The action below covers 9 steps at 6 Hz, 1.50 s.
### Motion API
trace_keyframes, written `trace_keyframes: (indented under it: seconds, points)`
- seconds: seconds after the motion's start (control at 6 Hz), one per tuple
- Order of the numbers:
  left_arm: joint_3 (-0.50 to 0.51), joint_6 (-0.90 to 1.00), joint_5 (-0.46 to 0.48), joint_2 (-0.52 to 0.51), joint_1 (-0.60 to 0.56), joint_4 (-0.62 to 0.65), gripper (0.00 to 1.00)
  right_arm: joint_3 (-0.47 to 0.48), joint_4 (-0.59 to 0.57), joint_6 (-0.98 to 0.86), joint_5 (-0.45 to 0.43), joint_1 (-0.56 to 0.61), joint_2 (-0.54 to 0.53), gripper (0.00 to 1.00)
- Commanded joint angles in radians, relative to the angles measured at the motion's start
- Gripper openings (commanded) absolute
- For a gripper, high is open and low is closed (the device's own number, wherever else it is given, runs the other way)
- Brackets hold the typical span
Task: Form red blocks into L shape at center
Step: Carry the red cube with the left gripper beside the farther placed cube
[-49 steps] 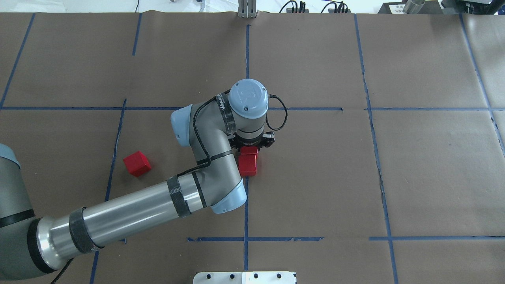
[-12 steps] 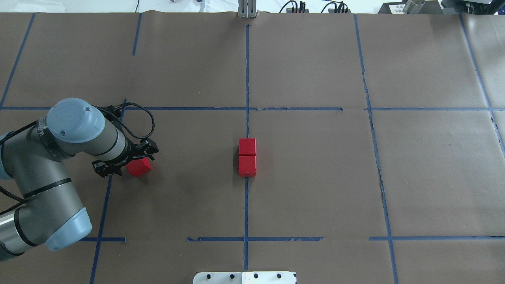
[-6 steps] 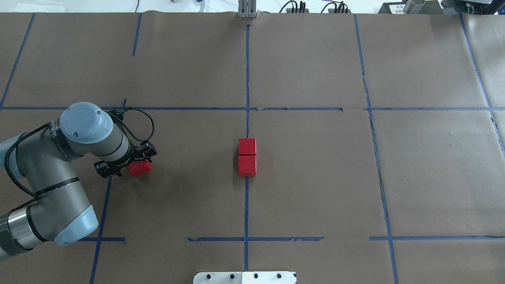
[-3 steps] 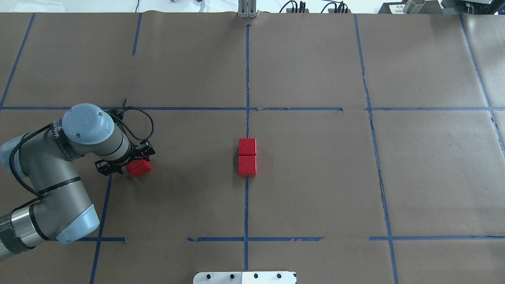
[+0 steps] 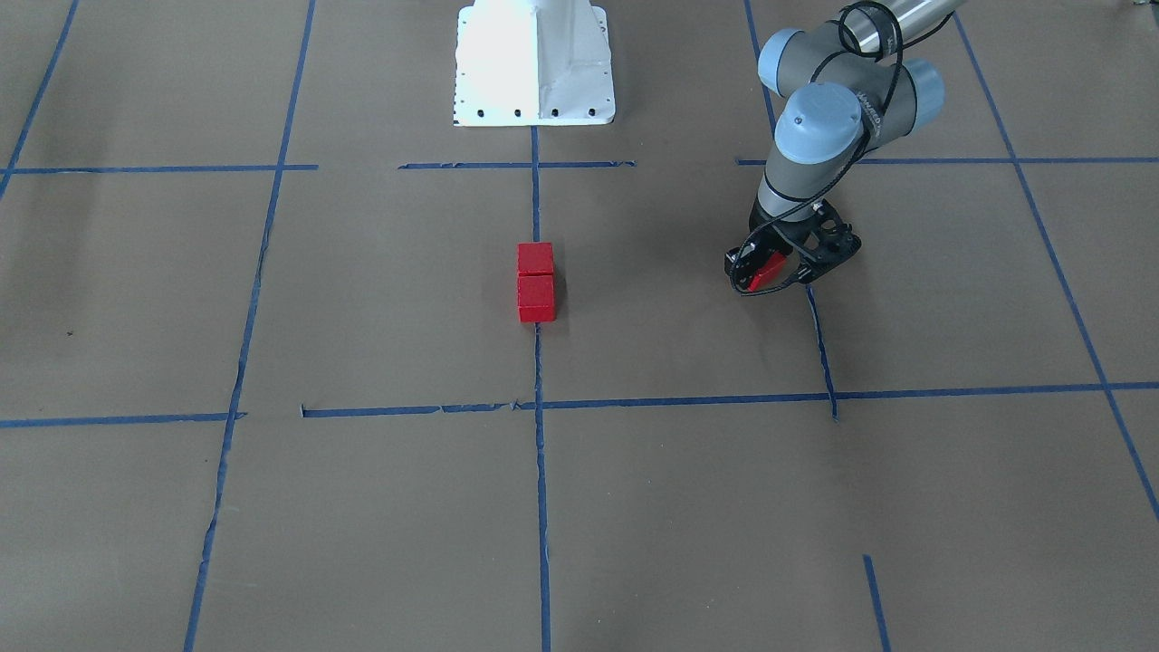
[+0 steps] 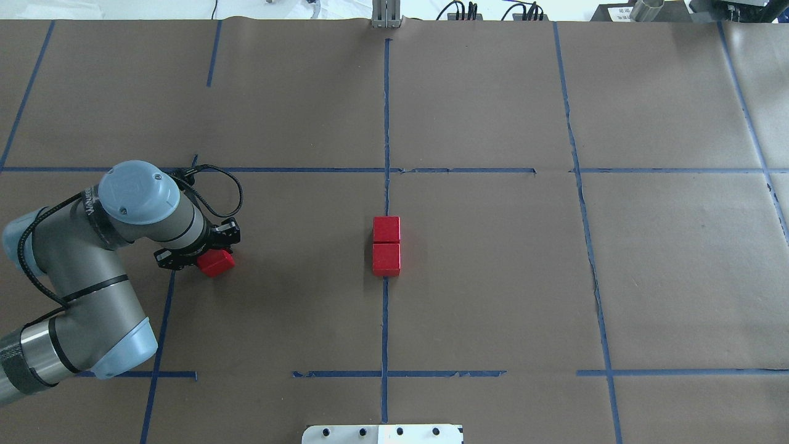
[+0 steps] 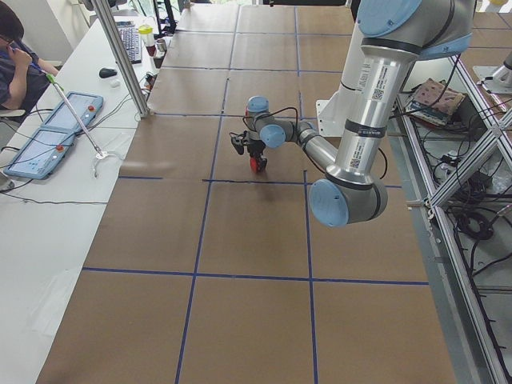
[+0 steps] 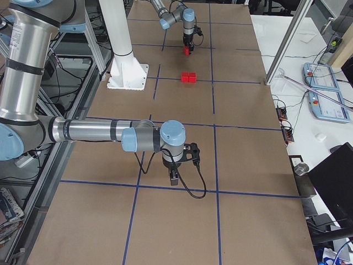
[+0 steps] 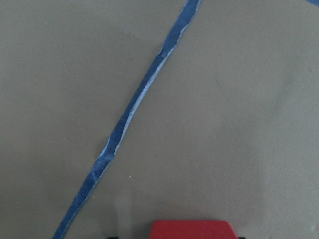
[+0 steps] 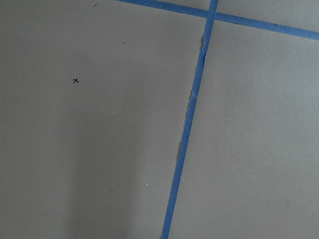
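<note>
Far left: lone red block [image 6: 216, 263] lodged between the fingers of the left gripper [image 6: 203, 254]; clamped or loose, cannot tell. Centre: other two red blocks [image 6: 386, 245] touching in a line on the paper [image 6: 493, 277]. Beyond: right gripper [image 8: 174, 178] high over paper, spread impossible to tell.

A small black "x" mark [image 10: 76, 80] stands on the table [image 10: 109, 164]; lettering on the left arm [image 6: 91, 201] is unreadable.

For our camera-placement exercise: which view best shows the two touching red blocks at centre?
Overhead exterior: the two red blocks lie unobstructed, seam clear. Front-facing shows them smaller; exterior right, tiny; exterior left and both wrist views, not at all.
</note>
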Motion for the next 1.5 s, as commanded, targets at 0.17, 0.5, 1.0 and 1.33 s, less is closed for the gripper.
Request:
trace_keyframes:
  seconds: [0.17, 0.5, 1.0, 1.33]
  points:
    - [-0.01, -0.21, -0.001, -0.104, -0.052, 0.034, 0.04, -0.001, 0.0, 0.001, 0.0, -0.001, 0.0, 1.0]
    - [0.0, -0.635, -0.001, -0.229, -0.047, 0.152, 0.05, -0.003, 0.0, 0.0, 0.0, 0.001, 0.0, 1.0]
    - [0.218, -0.847, -0.009, -0.426, -0.02, 0.154, 0.06, -0.003, 0.0, 0.001, 0.0, -0.001, 0.0, 1.0]
    - [0.301, -0.908, -0.006, -0.484, 0.035, 0.143, 0.06, -0.004, 0.0, 0.001, 0.0, -0.001, 0.0, 1.0]
